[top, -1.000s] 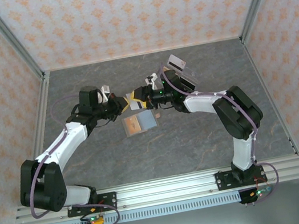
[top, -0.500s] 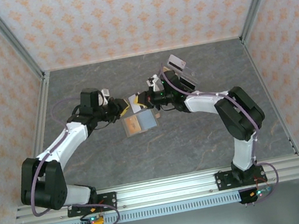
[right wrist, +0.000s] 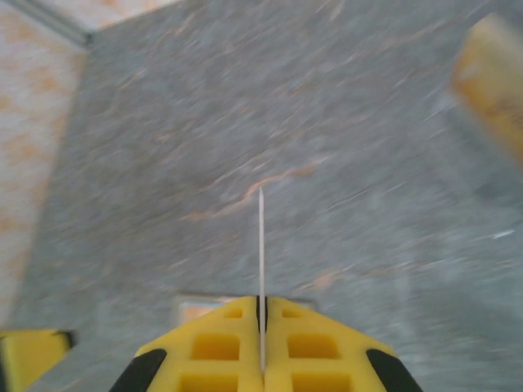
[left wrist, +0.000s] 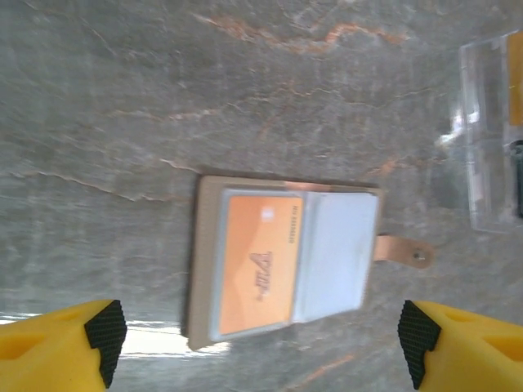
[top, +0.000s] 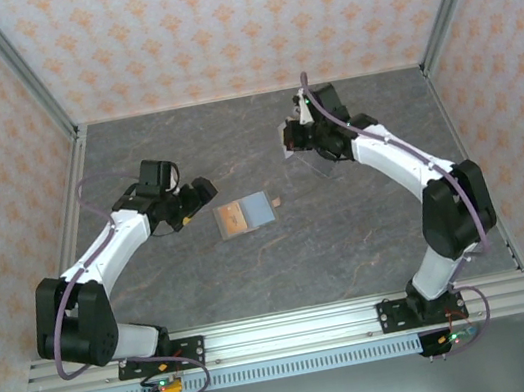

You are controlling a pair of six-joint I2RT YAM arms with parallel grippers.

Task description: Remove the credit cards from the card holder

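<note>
While the right gripper (right wrist: 261, 314) clamps a pale card (right wrist: 261, 237), the orange card (left wrist: 257, 273) lies in the card holder (left wrist: 286, 261), mid-frame.
Jaws of the left gripper (left wrist: 261, 347) stand wide apart; the clamped card may slip, held only by its edge.

Card holder (left wrist: 337, 255) lies open, orange card (left wrist: 255, 263) inside.

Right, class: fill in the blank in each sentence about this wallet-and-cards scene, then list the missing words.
1. The wallet lies ____ on the table.
2. The card tucked inside it is coloured ____.
3. The right gripper is ____ on a thin whitish card, seen edge-on.
4. The left gripper is spread wide and holds ____.
Missing words: open; orange; shut; nothing.
</note>
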